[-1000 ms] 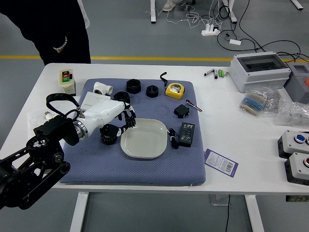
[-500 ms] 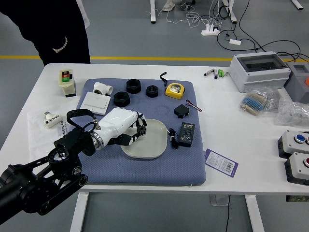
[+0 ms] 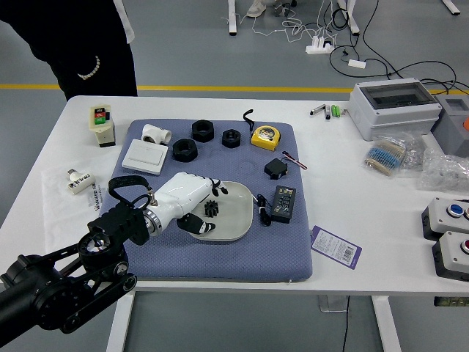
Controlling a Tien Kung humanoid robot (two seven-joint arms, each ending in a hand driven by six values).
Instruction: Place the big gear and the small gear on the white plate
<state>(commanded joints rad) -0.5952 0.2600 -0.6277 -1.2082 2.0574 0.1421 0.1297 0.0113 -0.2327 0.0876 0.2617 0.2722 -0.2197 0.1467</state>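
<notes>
Black gear point(image 3: 211, 209) rests on white plate point(image 3: 238, 211) — robot hand point(image 3: 182, 196) (closed earlier) has opened, empty.

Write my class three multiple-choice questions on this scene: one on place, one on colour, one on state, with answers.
1. Where is the small black toothed gear?
A) On the purple-edged card
B) On the rounded white plate
C) Beyond the mat

2. What is the main colour of the compact tape measure?
A) Yellow
B) Red
C) White

3. How is the robot's white-and-black left hand?
A) Clenched
B) Out of view
C) Open

1: B, the plate's surface surrounds the gear. 
2: A, its casing shows yellow. 
3: C, its fingers are spread over the plate.
</notes>
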